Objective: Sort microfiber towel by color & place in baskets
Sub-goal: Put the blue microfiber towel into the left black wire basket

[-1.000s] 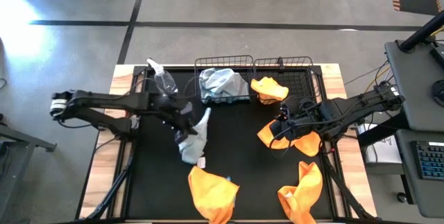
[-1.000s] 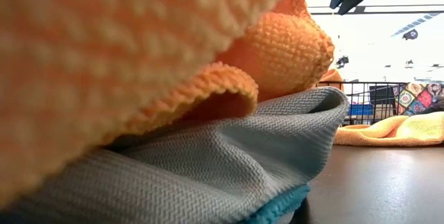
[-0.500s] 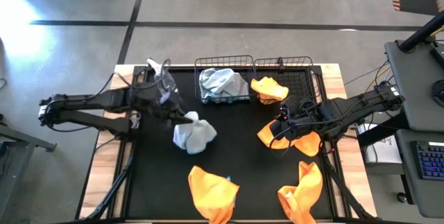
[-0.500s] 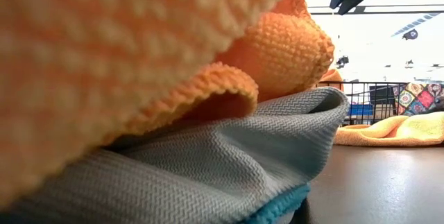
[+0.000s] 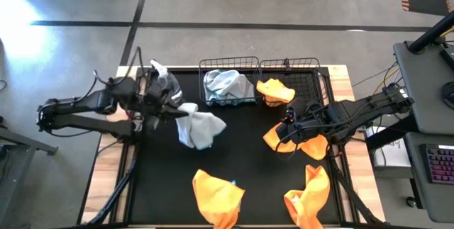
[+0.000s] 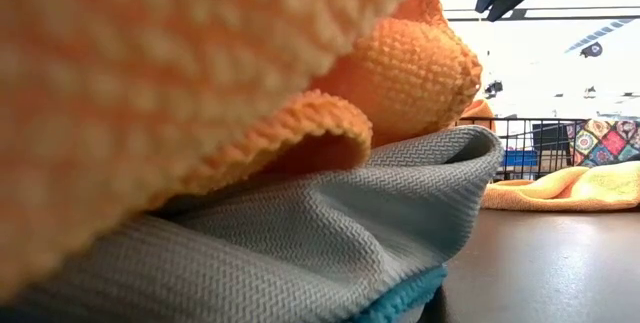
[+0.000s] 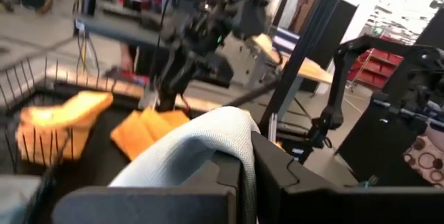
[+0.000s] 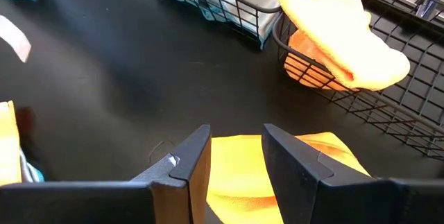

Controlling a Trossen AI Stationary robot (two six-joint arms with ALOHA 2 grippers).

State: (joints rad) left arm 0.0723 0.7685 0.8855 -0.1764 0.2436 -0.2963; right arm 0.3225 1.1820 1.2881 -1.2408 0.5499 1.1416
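Gripping a pale blue-grey towel point(image 5: 201, 126), your left gripper point(image 5: 179, 110) is clamped shut on one edge of the cloth at the left of the table, and the rest of it hangs and bunches toward the middle of the black mat point(image 5: 241, 158). Your right gripper point(image 8: 236, 156) hovers with its jaws parted and holding nothing, just above an orange towel point(image 5: 294, 141) lying flat at the right side. The step in hand looks like carrying the grey cloth to its basket: the left basket point(image 5: 228, 64) at the far edge already holds a pale blue-grey towel point(image 5: 227, 84), and the right basket point(image 5: 294, 66) beside it holds an orange one point(image 5: 275, 91). Your next move likely calls for lifting the cloth clear of the wire rim, swinging it right and far over the left basket, then letting go so the trailing fabric drops inside rather than draping the edge. Two more orange towels point(image 5: 217, 195) point(image 5: 310, 199) lie crumpled at the near edge. The cloths are soft, limp and finely woven; the low view shows a ribbed grey weave under a nubby orange pile. The baskets are stiff black wire mesh, rectangular and open-topped. A clear spray bottle point(image 5: 162, 77) lies at the far left, near your left arm.
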